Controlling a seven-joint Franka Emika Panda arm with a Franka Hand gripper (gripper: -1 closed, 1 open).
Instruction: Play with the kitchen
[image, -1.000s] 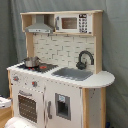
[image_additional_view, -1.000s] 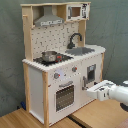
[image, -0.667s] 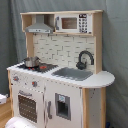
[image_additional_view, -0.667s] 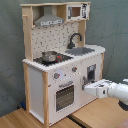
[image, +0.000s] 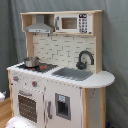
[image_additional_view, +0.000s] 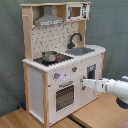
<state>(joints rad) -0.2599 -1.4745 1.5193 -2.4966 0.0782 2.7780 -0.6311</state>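
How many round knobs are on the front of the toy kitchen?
2. In the second exterior view, one knob sits above the oven door's left end, and the other knob sits above its right end. None seem hidden.

The toy kitchen stands upright, white and light wood, doors closed, a small metal pot on its stovetop, black faucet behind the grey sink

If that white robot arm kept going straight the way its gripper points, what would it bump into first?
Probably the kitchen's white front: in the second exterior view the gripper points at the panel beside the oven door, seemingly close already, though depth is unclear.
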